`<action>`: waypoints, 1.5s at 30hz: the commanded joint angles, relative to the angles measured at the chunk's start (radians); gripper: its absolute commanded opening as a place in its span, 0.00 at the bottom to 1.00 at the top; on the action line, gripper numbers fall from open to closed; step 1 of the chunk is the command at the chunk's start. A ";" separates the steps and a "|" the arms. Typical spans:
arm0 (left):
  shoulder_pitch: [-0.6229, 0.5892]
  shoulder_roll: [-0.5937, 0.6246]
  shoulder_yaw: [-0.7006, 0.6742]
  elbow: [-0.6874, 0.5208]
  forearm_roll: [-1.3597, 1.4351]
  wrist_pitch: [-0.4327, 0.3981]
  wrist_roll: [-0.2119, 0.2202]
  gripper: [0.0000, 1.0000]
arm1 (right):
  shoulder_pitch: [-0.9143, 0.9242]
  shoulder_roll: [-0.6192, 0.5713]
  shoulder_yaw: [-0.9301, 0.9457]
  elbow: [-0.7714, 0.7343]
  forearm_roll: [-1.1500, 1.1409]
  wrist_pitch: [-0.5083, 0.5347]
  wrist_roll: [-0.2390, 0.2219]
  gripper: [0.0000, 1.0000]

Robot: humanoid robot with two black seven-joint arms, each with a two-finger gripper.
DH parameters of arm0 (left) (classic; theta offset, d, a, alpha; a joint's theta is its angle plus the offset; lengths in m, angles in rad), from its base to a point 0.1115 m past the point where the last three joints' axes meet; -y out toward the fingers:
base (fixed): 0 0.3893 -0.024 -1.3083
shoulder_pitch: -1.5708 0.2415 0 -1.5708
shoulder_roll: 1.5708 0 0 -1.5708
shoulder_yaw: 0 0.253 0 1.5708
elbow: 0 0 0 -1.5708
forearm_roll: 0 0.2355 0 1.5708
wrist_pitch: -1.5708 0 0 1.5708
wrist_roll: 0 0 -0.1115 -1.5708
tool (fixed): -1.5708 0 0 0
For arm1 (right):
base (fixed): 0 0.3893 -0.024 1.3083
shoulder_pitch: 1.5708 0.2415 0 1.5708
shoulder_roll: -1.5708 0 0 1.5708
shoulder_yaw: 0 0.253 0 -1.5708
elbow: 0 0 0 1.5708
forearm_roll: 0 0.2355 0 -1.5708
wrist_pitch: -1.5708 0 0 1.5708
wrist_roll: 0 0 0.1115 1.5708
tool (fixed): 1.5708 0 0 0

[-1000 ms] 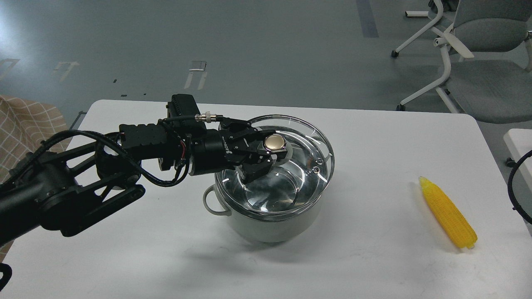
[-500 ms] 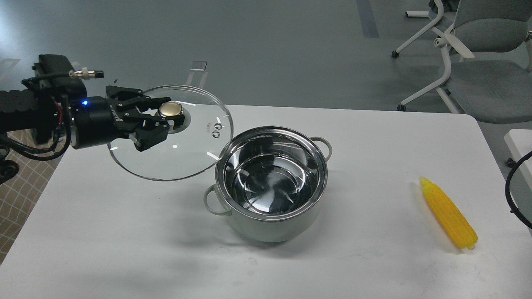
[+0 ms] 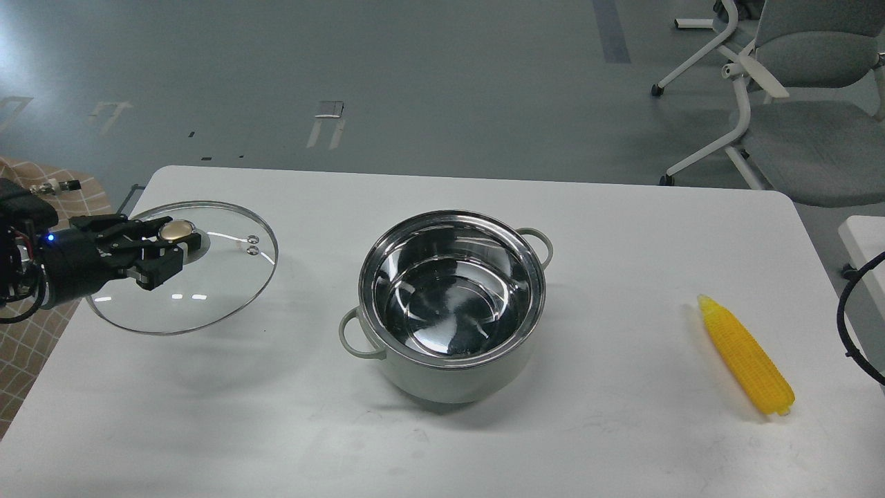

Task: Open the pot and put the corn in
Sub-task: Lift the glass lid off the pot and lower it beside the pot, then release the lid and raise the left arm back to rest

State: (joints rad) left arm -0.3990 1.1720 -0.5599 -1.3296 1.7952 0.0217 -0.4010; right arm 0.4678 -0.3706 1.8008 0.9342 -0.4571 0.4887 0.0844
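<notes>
Gripping the glass lid (image 3: pixel 181 266) by its knob at the table's (image 3: pixel 442 443) left edge, left gripper (image 3: pixel 168 243); arm mostly cropped. Right gripper unseen. Pot (image 3: pixel 452 304) open; corn (image 3: pixel 745 354) far right.

left gripper (image 3: pixel 169 250): matte black, two blocky angular fingers on open linkage bars
wrist behind the jaws: smooth black cylinder with one small blue light lit
further back from the jaws: black box carrying a silver threaded connector stub, thin red and black wires, a looped black cable
right arm: only a curved black cable (image 3: pixel 852 325) at the frame edge, gripper out of sight
</notes>
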 commanded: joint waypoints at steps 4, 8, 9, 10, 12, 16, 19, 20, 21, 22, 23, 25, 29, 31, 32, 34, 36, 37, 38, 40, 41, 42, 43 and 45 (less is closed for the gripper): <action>0.057 -0.070 0.006 0.099 0.000 0.055 -0.002 0.28 | -0.009 -0.001 0.000 -0.002 0.000 0.000 0.000 1.00; 0.086 -0.101 0.005 0.105 -0.002 0.058 0.001 0.28 | -0.011 0.001 0.000 0.000 0.000 0.000 0.000 1.00; 0.086 -0.101 0.005 0.105 -0.002 0.058 0.001 0.28 | -0.011 0.001 0.000 0.000 0.000 0.000 0.000 1.00; 0.094 -0.106 0.005 0.112 -0.005 0.060 0.001 0.28 | -0.012 0.001 0.000 0.000 0.000 0.000 0.000 1.00; 0.103 -0.118 0.005 0.124 -0.016 0.061 0.001 0.28 | -0.011 0.001 -0.001 0.000 0.000 0.000 0.000 1.00; 0.123 -0.144 0.005 0.151 -0.019 0.073 0.001 0.31 | -0.012 0.001 -0.001 -0.002 0.000 0.000 0.000 1.00; 0.134 -0.156 0.006 0.153 -0.020 0.081 0.001 0.36 | -0.017 0.001 -0.001 0.000 0.000 0.000 0.000 1.00; 0.134 -0.158 0.006 0.155 -0.019 0.081 -0.001 0.36 | -0.017 0.001 -0.001 0.000 0.000 0.000 0.000 1.00; 0.134 -0.158 0.006 0.153 -0.019 0.081 -0.001 0.36 | -0.017 0.001 -0.001 0.000 0.000 0.000 0.000 1.00; 0.134 -0.161 0.006 0.153 -0.019 0.081 -0.001 0.36 | -0.017 0.001 -0.001 0.000 0.000 0.000 0.000 1.00; 0.134 -0.170 0.006 0.155 -0.020 0.081 -0.001 0.36 | -0.017 0.001 -0.001 0.000 0.000 0.000 0.000 1.00; 0.134 -0.178 0.005 0.153 -0.020 0.081 -0.001 0.37 | -0.017 0.001 -0.001 0.000 0.000 0.000 0.000 1.00; 0.132 -0.181 -0.006 0.153 -0.023 0.081 0.001 0.74 | -0.020 0.001 -0.005 0.000 0.000 0.000 0.000 1.00; 0.129 -0.181 -0.006 0.153 -0.037 0.081 -0.001 0.82 | -0.032 -0.001 -0.006 0.002 0.000 0.000 0.000 1.00; 0.128 -0.181 -0.003 0.153 -0.043 0.080 -0.001 0.83 | -0.035 -0.001 -0.006 0.002 -0.002 0.000 0.000 1.00; 0.129 -0.178 0.003 0.150 -0.051 0.080 -0.002 0.83 | -0.047 -0.005 -0.008 0.003 -0.002 0.000 0.000 1.00; 0.131 -0.176 0.003 0.150 -0.053 0.080 -0.002 0.83 | -0.049 -0.008 -0.008 0.003 -0.002 0.000 0.000 1.00; 0.131 -0.172 -0.001 0.150 -0.054 0.081 -0.004 0.84 | -0.049 -0.011 -0.008 0.003 -0.002 0.000 0.000 1.00; 0.131 -0.172 -0.011 0.148 -0.056 0.081 -0.004 0.84 | -0.050 -0.011 -0.008 0.003 -0.002 0.000 0.000 1.00; 0.114 -0.169 -0.029 0.150 -0.080 0.086 -0.006 0.84 | -0.066 -0.028 -0.017 0.006 -0.014 0.000 -0.005 1.00; 0.100 -0.169 -0.063 0.148 -0.127 0.087 -0.006 0.87 | -0.081 -0.051 -0.032 0.014 -0.024 0.000 -0.006 1.00; 0.088 -0.169 -0.086 0.148 -0.158 0.089 -0.009 0.89 | -0.092 -0.069 -0.047 0.024 -0.034 0.000 -0.005 1.00; 0.051 -0.170 -0.130 0.141 -0.233 0.086 -0.028 0.92 | -0.112 -0.109 -0.084 0.052 -0.061 0.000 -0.005 1.00; -0.009 -0.178 -0.176 0.138 -0.363 0.078 -0.062 0.95 | -0.132 -0.171 -0.130 0.118 -0.128 0.000 -0.003 1.00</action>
State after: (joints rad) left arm -0.3297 1.0026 -0.6620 -1.1849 1.6034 0.1075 -0.4217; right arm 0.3691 -0.4586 1.7357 0.9740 -0.5060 0.4887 0.0796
